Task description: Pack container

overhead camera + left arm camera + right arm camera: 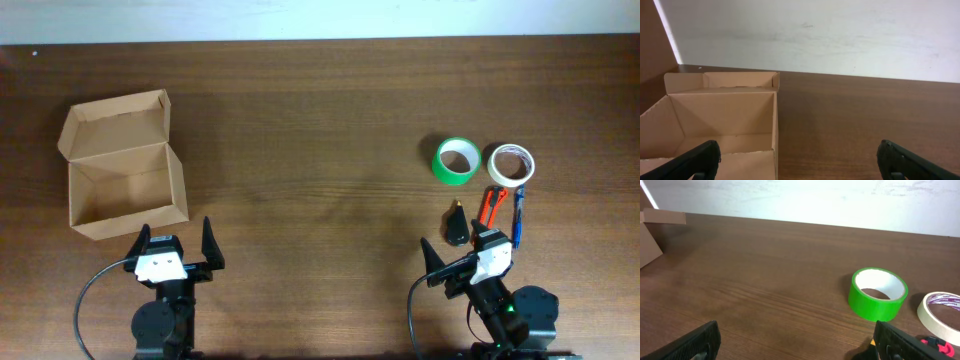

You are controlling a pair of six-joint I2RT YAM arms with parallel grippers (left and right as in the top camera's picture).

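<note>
Nearest the lens in each wrist view, the dark fingers (695, 162) of the hands are seen at the bottom corners. The left hand (800, 165) is spread wide, with nothing held between its fingers. The right hand (800, 347) is likewise spread fully and carries nothing.

The container (125, 188) is found at the left side of the counter (320, 110), just ahead of the left hand. Its lid flap (115, 122) is folded back, away from the arms, so the opening is exposed. As far as its interior can be seen, from above and from the left wrist, nothing has been placed in it.

The loose goods are gathered at the right side, well apart from the container. A green tape roll (456, 177) and a cream tape roll (511, 180) are laid flat beside each other. Nearer the right hand, a small black item (457, 224), an orange-handled tool (489, 205) and a slim blue item (519, 215) are laid close together; what exactly these three are cannot be told.

The task is therefore judged to be at its very start: the container is opened and ready, but no item is gripped or packed. Every item remains to be lifted, carried across the counter and set inside, and the lid is presumably to be shut afterwards.
</note>
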